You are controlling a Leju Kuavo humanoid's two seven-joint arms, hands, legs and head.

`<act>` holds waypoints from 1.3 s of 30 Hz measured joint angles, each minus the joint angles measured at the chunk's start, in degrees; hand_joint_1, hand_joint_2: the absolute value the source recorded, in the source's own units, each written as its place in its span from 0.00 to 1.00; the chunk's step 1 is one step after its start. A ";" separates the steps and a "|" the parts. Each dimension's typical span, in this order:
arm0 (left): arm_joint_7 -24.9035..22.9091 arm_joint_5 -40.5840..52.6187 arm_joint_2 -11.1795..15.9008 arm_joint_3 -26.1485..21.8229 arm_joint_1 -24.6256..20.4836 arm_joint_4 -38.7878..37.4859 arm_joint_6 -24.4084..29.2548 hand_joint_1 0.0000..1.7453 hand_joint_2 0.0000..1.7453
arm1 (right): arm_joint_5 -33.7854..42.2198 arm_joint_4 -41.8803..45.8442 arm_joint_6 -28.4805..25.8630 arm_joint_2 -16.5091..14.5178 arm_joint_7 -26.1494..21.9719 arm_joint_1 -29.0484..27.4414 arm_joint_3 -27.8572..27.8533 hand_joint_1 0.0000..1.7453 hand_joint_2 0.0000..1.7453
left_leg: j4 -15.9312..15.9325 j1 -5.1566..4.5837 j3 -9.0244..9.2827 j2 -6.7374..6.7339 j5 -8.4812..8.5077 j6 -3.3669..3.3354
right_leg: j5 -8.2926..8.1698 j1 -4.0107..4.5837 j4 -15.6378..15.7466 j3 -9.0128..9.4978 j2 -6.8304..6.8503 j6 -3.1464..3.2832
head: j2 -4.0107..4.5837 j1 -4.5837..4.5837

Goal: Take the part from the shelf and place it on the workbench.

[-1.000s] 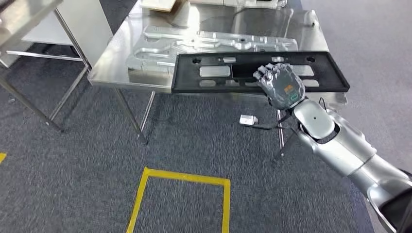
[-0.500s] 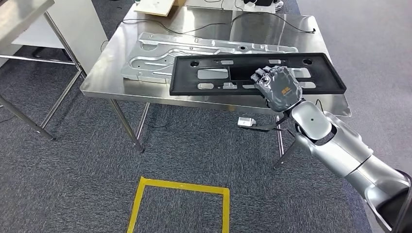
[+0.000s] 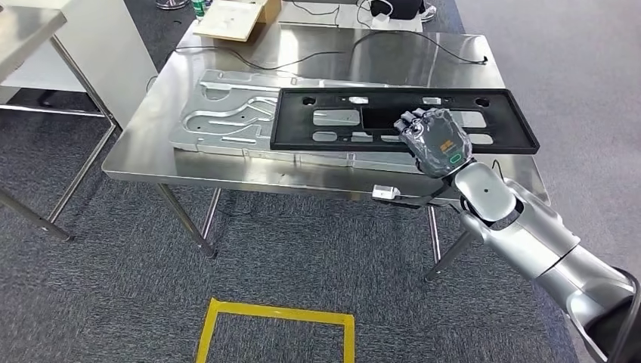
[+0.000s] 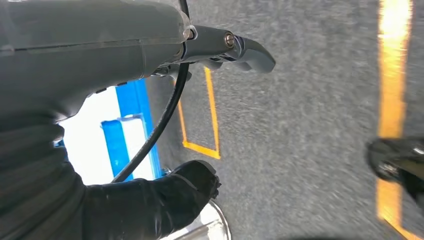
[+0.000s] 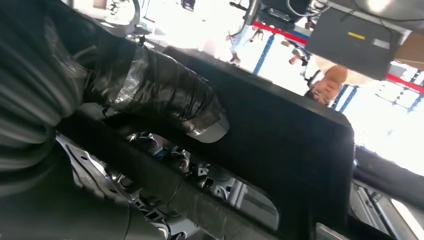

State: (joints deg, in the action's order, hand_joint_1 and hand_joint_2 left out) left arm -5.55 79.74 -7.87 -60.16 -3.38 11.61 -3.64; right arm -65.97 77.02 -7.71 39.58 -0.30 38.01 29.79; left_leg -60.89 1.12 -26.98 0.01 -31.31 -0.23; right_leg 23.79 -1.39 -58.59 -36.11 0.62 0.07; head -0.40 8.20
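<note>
Hand check: my right hand (image 3: 432,140) grips the black part (image 3: 332,117) at its near edge, holding it flat above the steel workbench (image 3: 136,155), over the silver panel (image 3: 219,121) lying there. My left hand (image 4: 150,200) hangs above grey carpet (image 4: 310,125), whether open or closed I cannot tell.

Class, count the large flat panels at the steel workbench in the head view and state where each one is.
2. The black panel is gripped by the right hand over the workbench. The silver panel lies flat on the workbench, partly under the black one. More could be hidden.
</note>
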 joint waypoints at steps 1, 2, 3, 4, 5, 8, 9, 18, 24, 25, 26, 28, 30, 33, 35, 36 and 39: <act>0.00 0.02 -0.01 -0.01 -0.07 0.00 -0.02 0.00 1.00 | -0.17 -0.17 -0.25 -0.09 0.05 0.02 -0.03 1.00 1.00 | -3.28 0.07 -2.01 0.02 -0.48 0.09 | 0.40 0.03 0.15 0.62 -0.05 0.43 | -0.01 -0.01; 0.00 0.04 -0.01 -0.01 -0.10 0.00 -0.05 0.00 1.00 | -0.40 -0.44 -0.50 -0.28 0.09 0.02 -0.02 1.00 1.00 | -6.88 0.08 -4.45 0.05 -1.52 0.14 | 0.90 0.13 0.21 1.18 -0.10 0.76 | 0.00 -0.01; 0.00 0.09 -0.01 -0.01 -0.10 0.00 -0.08 0.00 1.00 | -0.70 -0.76 -0.72 -0.55 0.10 -0.06 0.01 1.00 1.00 | -9.94 0.04 -7.04 0.05 -3.10 0.16 | 1.41 0.25 0.21 1.68 -0.19 0.95 | 0.00 -0.01; 0.00 0.16 -0.01 -0.02 -0.08 0.00 -0.10 0.00 1.00 | -1.03 -1.15 -0.85 -0.90 0.08 -0.16 0.06 1.00 1.00 | -11.98 0.01 -9.29 0.05 -4.52 0.15 | 1.95 0.36 0.19 2.27 -0.32 1.04 | -0.01 -0.02; 0.00 0.27 0.01 -0.02 0.00 0.00 -0.12 0.00 1.00 | -1.39 -1.58 -0.89 -1.31 0.08 -0.24 0.12 1.00 1.00 | -12.51 -0.03 -10.84 0.05 -5.18 0.07 | 2.52 0.46 0.17 2.91 -0.44 1.06 | 0.00 -0.01; -0.07 0.63 0.09 -0.03 0.28 0.00 -0.24 0.00 1.00 | -2.72 -3.69 -1.29 -3.50 0.36 -0.08 0.28 1.00 1.00 | -5.40 -0.13 -11.29 0.04 0.80 -0.57 | 4.34 0.62 0.16 5.12 -0.76 0.86 | 0.01 0.00; -0.09 0.71 0.13 -0.03 0.34 0.00 -0.29 0.00 1.00 | -3.15 -4.71 -1.61 -4.61 0.58 0.07 0.41 1.00 1.00 | -2.30 -0.28 -10.88 0.09 3.56 -0.83 | 4.94 0.70 0.07 5.76 -0.96 0.60 | 0.01 0.01; -0.14 1.01 0.09 -0.03 -0.13 0.00 -0.47 0.00 1.00 | -4.25 -10.34 -3.45 -9.23 1.46 1.58 1.41 1.00 1.00 | 2.31 -0.42 -7.23 0.58 6.14 -3.07 | 8.72 0.57 -11.44 0.55 -0.91 -1.97 | 0.01 0.03; -0.26 1.43 -0.02 -0.03 -0.14 -0.04 -0.54 0.00 1.00 | -4.58 -16.39 -4.91 -13.03 1.89 1.76 1.63 1.00 1.00 | 2.31 -0.94 -4.32 0.91 3.87 -2.92 | 3.27 1.00 -5.89 -2.26 -0.89 -0.87 | 0.01 -0.02; -0.22 1.53 -0.14 -0.03 -0.17 -0.08 -0.63 0.00 1.00 | -4.86 -18.30 -5.71 -13.88 2.14 2.01 1.63 1.00 1.00 | 2.41 -0.98 -3.95 0.99 3.56 -2.78 | 1.63 1.30 -3.10 -1.51 -0.88 -0.31 | 0.01 -0.08; -0.18 1.62 -0.26 -0.02 -0.23 -0.13 -0.71 0.00 1.00 | -5.12 -20.31 -6.51 -14.66 2.39 2.32 1.62 1.00 1.00 | 2.55 -0.97 -3.72 1.07 3.29 -2.55 | 0.43 1.62 -1.18 -0.92 -0.92 0.28 | 0.01 -0.14; -0.04 1.75 -0.42 0.00 -0.33 -0.17 -0.77 0.00 1.00 | -5.56 -24.48 -7.90 -16.04 2.81 2.92 1.55 1.00 1.00 | 2.78 -0.94 -3.52 1.19 2.85 -2.41 | -0.03 1.77 -0.11 -0.35 -0.99 0.18 | 0.01 -0.20; 0.10 1.79 -0.46 0.01 -0.31 -0.17 -0.77 0.00 1.00 | -5.80 -28.64 -9.30 -17.14 2.96 3.59 1.44 1.00 1.00 | 2.99 -1.02 -3.06 1.20 2.57 -2.45 | -0.70 1.65 0.38 0.20 -1.06 -0.42 | 0.01 -0.19; 0.28 1.78 -0.46 0.01 -0.35 -0.17 -0.80 0.00 1.00 | -5.96 -34.35 -11.23 -18.45 2.91 4.33 1.10 1.00 1.00 | 3.46 -0.97 -2.68 1.22 2.47 -2.16 | -0.28 1.78 0.33 0.25 -1.10 -0.16 | 0.01 -0.21; 0.37 1.77 -0.46 0.01 -0.36 -0.17 -0.82 0.00 1.00 | -6.10 -37.22 -12.14 -19.10 2.85 4.57 0.92 1.00 1.00 | 3.71 -0.96 -2.56 1.21 2.41 -2.07 | -0.13 1.78 0.32 0.25 -1.10 0.04 | 0.01 -0.20; 0.41 1.76 -0.45 0.01 -0.36 -0.17 -0.84 0.00 1.00 | -6.16 -38.33 -12.39 -19.37 2.85 4.67 0.87 1.00 1.00 | 3.80 -0.96 -2.51 1.20 2.38 -2.01 | -0.09 1.78 0.32 0.24 -1.13 0.11 | 0.01 -0.21; 0.44 1.74 -0.44 0.01 -0.36 -0.17 -0.85 0.00 1.00 | -6.25 -40.52 -12.58 -20.09 2.85 4.82 0.67 1.00 1.00 | 3.91 -0.96 -2.41 1.17 2.31 -1.90 | 0.00 1.79 0.29 0.24 -1.20 0.24 | 0.01 -0.21</act>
State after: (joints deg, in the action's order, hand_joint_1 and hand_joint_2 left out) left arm -5.11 81.48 -8.31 -60.15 -3.74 11.43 -4.49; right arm -72.22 36.49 -20.29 19.49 2.56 42.83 30.45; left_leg -56.98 0.16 -29.39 1.17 -28.99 -2.13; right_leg 23.80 0.40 -58.31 -35.87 -0.57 0.31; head -0.39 7.99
